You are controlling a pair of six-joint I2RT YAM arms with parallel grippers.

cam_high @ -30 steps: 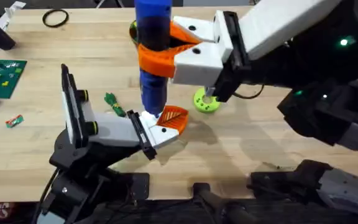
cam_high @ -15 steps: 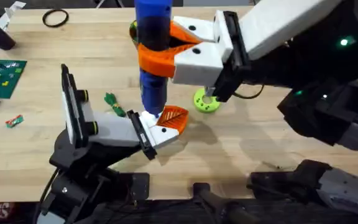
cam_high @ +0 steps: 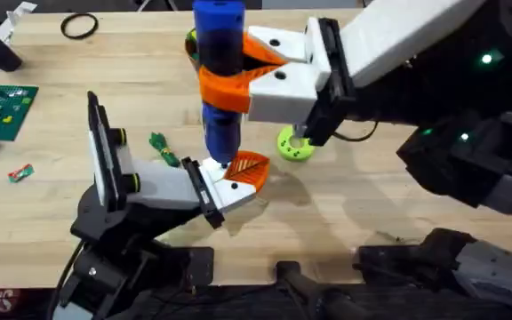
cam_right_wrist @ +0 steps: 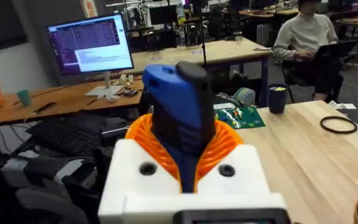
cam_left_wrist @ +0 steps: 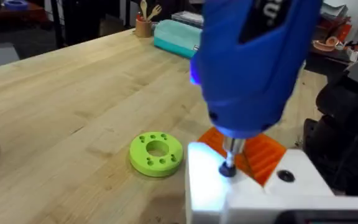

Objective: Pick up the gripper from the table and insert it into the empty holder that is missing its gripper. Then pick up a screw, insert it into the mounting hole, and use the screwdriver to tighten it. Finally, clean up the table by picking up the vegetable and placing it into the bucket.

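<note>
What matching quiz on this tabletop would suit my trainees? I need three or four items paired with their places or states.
Column one:
1. screwdriver
2. green ring-shaped disc
3. black ring
4. green circuit board

Column two:
A. lying at the table's far left corner
B. clamped upright in the right pincer, tip down on the white holder
C. flat near the left edge
D. on the wood just right of the orange gripper

Pairs: 1-B, 2-D, 3-A, 4-C
</note>
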